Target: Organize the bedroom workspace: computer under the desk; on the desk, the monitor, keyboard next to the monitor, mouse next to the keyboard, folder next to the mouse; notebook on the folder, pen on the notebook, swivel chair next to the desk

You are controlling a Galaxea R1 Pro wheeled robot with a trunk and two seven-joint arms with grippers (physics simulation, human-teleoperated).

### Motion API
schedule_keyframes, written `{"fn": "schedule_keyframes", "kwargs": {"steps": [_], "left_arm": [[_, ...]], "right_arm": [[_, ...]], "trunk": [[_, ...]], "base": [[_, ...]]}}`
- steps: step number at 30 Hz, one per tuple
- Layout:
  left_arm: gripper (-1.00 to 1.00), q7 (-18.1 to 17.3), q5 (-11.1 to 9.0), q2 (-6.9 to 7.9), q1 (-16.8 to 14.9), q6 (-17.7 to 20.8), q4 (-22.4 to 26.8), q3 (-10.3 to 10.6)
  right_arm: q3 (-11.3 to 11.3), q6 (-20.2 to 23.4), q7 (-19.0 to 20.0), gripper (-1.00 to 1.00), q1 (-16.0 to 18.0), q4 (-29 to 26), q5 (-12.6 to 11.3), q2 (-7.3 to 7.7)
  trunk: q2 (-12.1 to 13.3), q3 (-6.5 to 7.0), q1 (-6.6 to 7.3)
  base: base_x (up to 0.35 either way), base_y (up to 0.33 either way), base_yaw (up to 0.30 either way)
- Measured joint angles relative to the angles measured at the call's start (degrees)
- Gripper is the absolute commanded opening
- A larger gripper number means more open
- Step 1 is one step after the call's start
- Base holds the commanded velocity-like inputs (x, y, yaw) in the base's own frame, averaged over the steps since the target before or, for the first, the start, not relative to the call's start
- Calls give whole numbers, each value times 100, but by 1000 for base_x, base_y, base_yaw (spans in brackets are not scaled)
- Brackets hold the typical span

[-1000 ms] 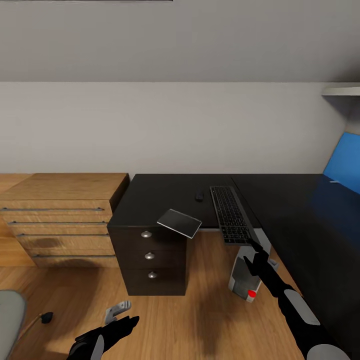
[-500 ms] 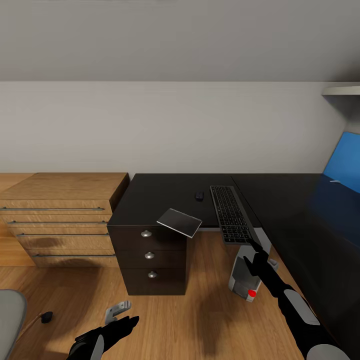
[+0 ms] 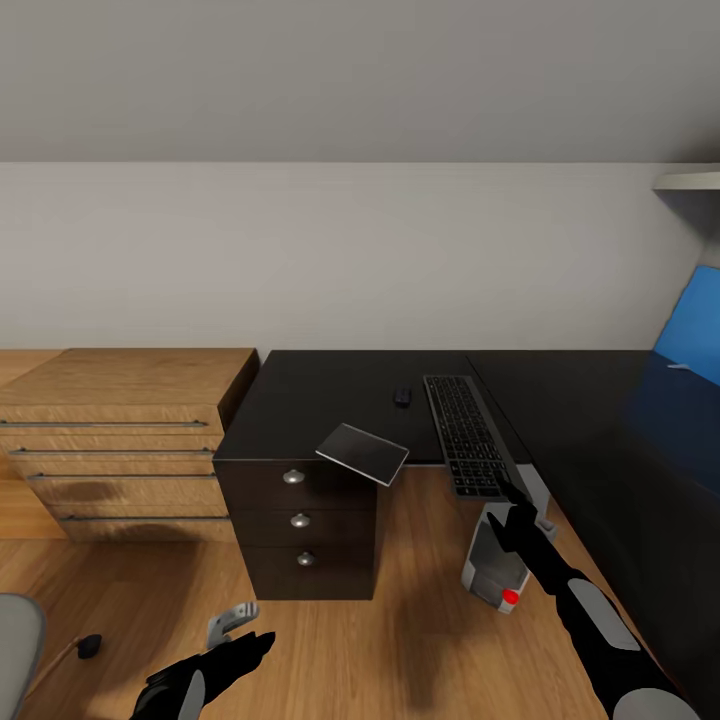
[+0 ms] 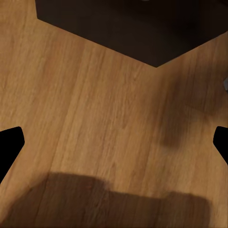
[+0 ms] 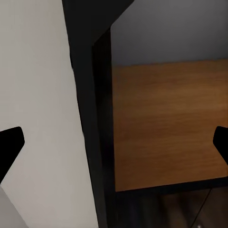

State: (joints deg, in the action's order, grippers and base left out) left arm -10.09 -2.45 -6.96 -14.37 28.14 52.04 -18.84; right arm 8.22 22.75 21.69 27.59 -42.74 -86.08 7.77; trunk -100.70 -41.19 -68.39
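On the black top of the desk (image 3: 330, 385), the keyboard (image 3: 468, 432) lies lengthwise with its near end overhanging the front edge. A small dark mouse (image 3: 402, 397) sits just beside the keyboard's far end. A flat grey notebook (image 3: 362, 452) rests tilted on the desk corner above the dark drawer unit (image 3: 300, 520), partly overhanging. Under the desk edge, the computer (image 3: 492, 560) stands on the wooden floor (image 3: 400, 640), with a red spot on its near lower corner.

Right gripper (image 3: 512, 505): positioned just below the keyboard's near end and above the computer; fingers spread wide in the right wrist view, holding nothing. Left gripper (image 3: 240, 625): low over the floor, fingers spread wide, holding nothing.

A light wooden drawer chest (image 3: 120, 430) stands against the desk's left side. A grey seat edge of the swivel chair (image 3: 18, 640) shows at the lower left
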Motion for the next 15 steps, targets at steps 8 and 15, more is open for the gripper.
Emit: {"fn": "schedule_keyframes", "kwargs": {"steps": [8,15], "left_arm": [[100,5,-2,0,0,5,0,-4],[100,6,-3,0,0,2,0,-4]], "right_arm": [[0,0,0,100,3,0,0,-1],[0,0,0,100,3,0,0,-2]], "trunk": [[0,0,0],[201,90,109]], "base": [[8,2,0],[0,0,0]]}}
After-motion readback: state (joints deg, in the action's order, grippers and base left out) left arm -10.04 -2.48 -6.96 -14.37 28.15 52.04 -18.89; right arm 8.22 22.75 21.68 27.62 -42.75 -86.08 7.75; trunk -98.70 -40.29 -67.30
